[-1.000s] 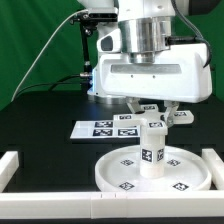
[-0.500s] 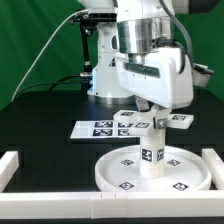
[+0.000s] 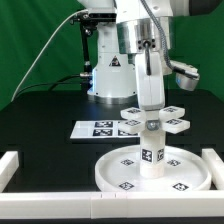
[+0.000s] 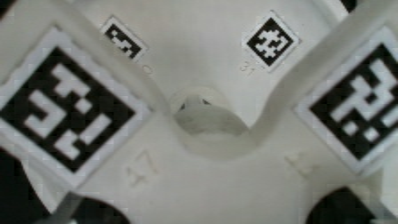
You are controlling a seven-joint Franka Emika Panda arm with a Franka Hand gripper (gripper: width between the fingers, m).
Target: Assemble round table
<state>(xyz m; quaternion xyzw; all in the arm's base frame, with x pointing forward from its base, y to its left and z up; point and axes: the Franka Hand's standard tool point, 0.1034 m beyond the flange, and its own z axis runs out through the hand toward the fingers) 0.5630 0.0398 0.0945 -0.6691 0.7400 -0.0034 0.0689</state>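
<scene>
In the exterior view the large rimmed round disc (image 3: 115, 172) lies flat at the front of the table. The short cylindrical leg (image 3: 152, 152) stands upright at its middle. The four-armed cross-shaped base (image 3: 172, 123) sits level on top of the leg. My gripper (image 3: 150, 108) comes straight down onto the hub, seen edge-on. The wrist view is filled by the base (image 4: 196, 140) and its tags. Fingertips (image 4: 89, 208) flank the hub on both sides. They still press on it.
The marker board (image 3: 98, 128) lies flat behind the disc, toward the exterior view's left. A white blocky border rail (image 3: 10, 165) runs along the left, front and right of the work area. The arm's own base (image 3: 105, 75) stands at the back.
My wrist has turned above the leg, and the cross-shaped base has turned with it. The hand now shows its narrow side to the exterior camera.
</scene>
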